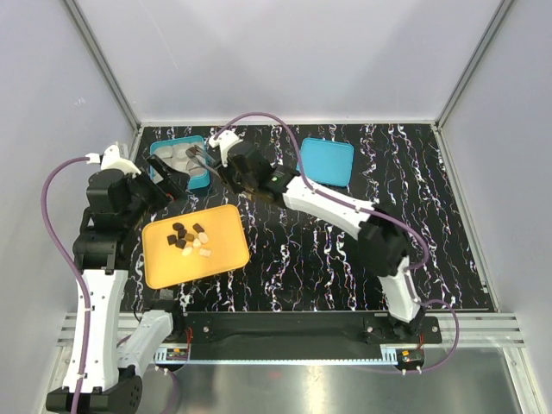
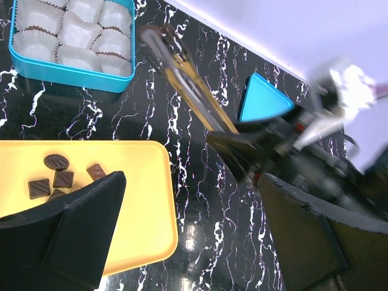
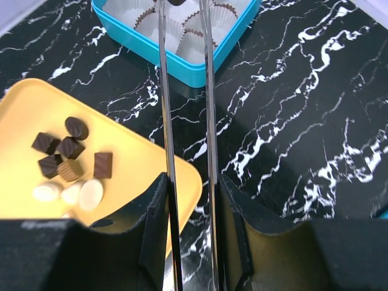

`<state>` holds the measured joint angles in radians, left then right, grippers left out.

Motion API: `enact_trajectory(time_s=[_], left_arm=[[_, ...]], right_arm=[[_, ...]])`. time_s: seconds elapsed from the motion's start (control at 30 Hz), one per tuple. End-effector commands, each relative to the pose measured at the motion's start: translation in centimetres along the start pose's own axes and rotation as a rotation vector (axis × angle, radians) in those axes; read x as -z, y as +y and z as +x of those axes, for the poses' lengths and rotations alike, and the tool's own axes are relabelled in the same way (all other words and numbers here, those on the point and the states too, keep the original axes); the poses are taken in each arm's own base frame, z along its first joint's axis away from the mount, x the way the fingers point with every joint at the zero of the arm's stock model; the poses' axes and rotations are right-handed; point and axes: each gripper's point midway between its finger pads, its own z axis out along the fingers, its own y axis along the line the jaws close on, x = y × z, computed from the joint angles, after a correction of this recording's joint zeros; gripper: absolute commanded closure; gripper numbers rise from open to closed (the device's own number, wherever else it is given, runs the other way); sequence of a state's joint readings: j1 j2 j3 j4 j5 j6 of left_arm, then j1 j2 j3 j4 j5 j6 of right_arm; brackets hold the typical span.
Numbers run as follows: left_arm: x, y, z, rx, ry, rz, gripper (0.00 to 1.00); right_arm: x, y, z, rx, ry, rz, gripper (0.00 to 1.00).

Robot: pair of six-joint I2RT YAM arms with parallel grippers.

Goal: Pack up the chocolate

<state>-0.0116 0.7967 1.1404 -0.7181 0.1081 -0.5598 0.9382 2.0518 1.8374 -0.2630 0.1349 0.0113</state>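
Note:
Several chocolate pieces (image 1: 190, 240), dark brown and cream-white, lie on the orange tray (image 1: 168, 269); they also show in the right wrist view (image 3: 70, 151) and the left wrist view (image 2: 56, 177). My right gripper (image 3: 189, 182) is shut on metal tongs (image 3: 165, 121). The tongs reach over the teal box (image 3: 200, 74) of paper cups. Something small and dark sits between the tong tips at that frame's top edge. My left gripper (image 2: 193, 179) hangs open and holds nothing, above the tray's back edge, near the teal box (image 1: 178, 160).
A flat teal lid (image 1: 326, 162) lies on the black marbled table at the back, behind my right arm. The box (image 2: 66, 77) stands at the back left, just beyond the tray. White walls close in the table on three sides.

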Motion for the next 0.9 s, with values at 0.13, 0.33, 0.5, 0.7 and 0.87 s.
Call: enact_trajectory(time_s=[0.13, 0.33, 0.5, 0.7, 0.87], left_arm=[[0.0, 0.3, -0.2, -0.004, -0.02, -0.005, 0.01], [-0.2, 0.7, 0.7, -0.007, -0.003, -0.003, 0.01], [-0.3, 0.9, 1.0, -0.013, 0.002, -0.008, 0.01], [-0.3, 1.1, 1.0, -0.02, -0.001, -0.015, 0.01], [-0.3, 0.9, 0.9, -0.017, -0.001, -0.01, 0.01]], right_arm=[[-4.2, 0.5, 0.0, 0.048, 0.013, -0.044, 0.75], [-6.2, 0.8, 2.5, 0.052, 0.058, -0.06, 0.75], [-7.1, 0.4, 3.6, 0.045, 0.073, -0.052, 0.75], [-7.9, -0.1, 4.1, 0.038, 0.081, -0.042, 0.73], [-8.3, -0.5, 4.1, 0.035, 0.08, -0.037, 0.73]])
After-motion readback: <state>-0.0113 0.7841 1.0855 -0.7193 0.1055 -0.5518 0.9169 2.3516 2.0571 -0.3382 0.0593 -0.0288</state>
